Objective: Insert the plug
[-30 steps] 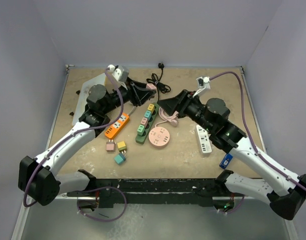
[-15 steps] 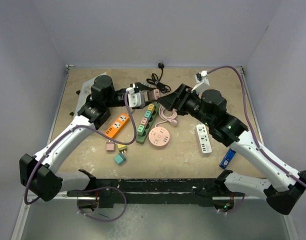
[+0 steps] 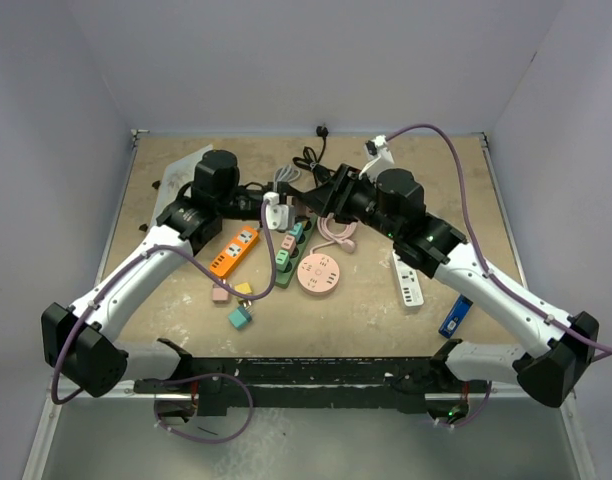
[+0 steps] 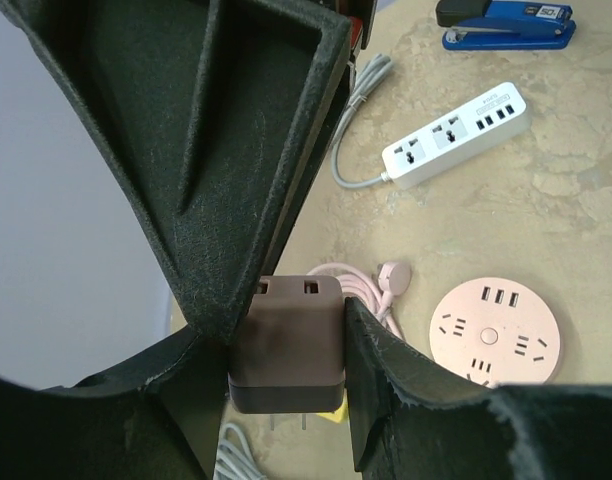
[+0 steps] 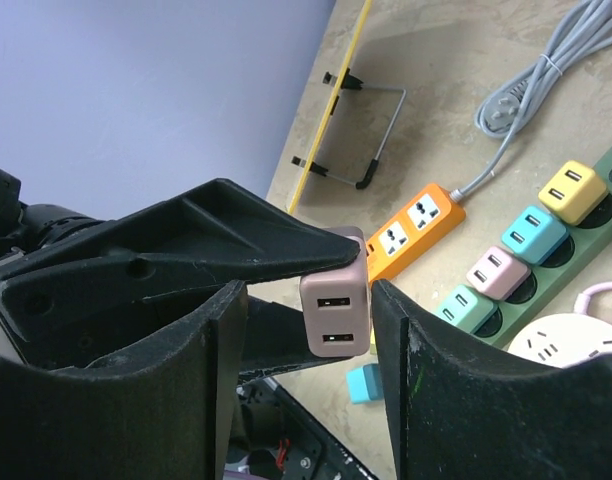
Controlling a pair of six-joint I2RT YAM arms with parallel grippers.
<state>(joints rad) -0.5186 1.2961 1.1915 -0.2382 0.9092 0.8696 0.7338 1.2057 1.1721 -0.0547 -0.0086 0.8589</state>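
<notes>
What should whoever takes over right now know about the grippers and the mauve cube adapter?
Left gripper: shut on the mauve cube USB adapter, held off the table, prongs bare.
Right gripper: open, fingers straddling the same adapter; contact unclear.
Done: adapter picked up. Not plugged in.
Left to do: pick a socket and push it in. The orange power strip, white power strip and round pink socket hub show free sockets; the green power strip carries coloured cubes.
</notes>
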